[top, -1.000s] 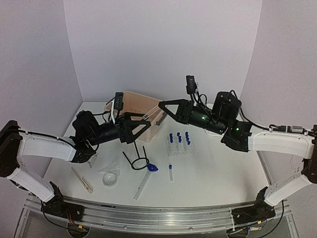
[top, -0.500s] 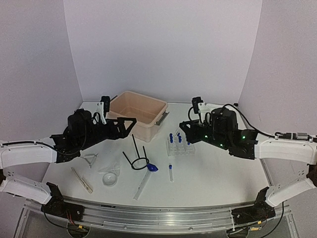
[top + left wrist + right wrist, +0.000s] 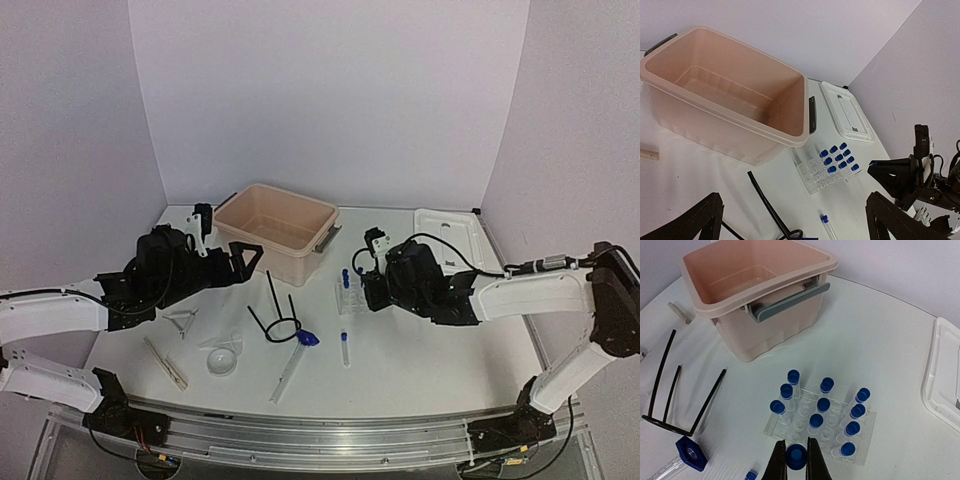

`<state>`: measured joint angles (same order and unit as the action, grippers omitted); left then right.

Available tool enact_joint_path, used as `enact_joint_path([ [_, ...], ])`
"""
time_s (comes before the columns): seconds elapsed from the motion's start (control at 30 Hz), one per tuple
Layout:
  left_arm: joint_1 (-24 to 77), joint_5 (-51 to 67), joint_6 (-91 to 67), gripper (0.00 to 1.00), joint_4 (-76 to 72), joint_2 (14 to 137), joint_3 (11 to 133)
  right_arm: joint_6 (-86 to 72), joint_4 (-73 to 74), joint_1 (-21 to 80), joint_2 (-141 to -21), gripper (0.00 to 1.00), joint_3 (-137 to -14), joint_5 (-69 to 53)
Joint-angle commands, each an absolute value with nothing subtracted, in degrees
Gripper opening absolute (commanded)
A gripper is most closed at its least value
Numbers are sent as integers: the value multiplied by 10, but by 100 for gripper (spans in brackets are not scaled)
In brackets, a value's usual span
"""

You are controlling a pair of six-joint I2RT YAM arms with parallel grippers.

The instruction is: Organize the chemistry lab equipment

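Both arms have backed off the tub since a second ago, and your right arm has dropped low by the rack.

Right claw [image 3: 796, 462]: pinched almost shut on one blue-capped tube [image 3: 796, 456], which is upright between the fingers. Just beyond the fingertips is the clear tube rack [image 3: 805, 415], with rows of capped tubes [image 3: 823, 404] standing in it. Near left of the claw is the blue-based measuring cylinder [image 3: 690, 452], and past it the black wire ring stand [image 3: 675, 390]. Further ahead and left is the beige tub [image 3: 735, 335], its grey handle facing you. Far right is the white lid [image 3: 942, 375], flat on the table.

Left claw [image 3: 792, 205]: jaws spread wide, gripping nothing. A loose tube [image 3: 827, 225] lies on the table just ahead, between its fingers. The rack is beyond that, and the tub is ahead to the left.
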<state>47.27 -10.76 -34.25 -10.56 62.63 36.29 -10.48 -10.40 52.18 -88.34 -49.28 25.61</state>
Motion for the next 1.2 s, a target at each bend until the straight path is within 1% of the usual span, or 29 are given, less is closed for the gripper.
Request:
enact_joint_path([
  [0.0, 473, -117, -354, 100, -100, 626, 373, -92, -133, 524, -900, 0, -501, 283],
  [0.4, 473, -113, -359, 100, -98, 634, 377, -84, -154, 524, -946, 0, -507, 299],
  [1.17, 473, -112, -354, 100, -103, 646, 385, -75, -189, 524, -980, 0, -508, 314],
])
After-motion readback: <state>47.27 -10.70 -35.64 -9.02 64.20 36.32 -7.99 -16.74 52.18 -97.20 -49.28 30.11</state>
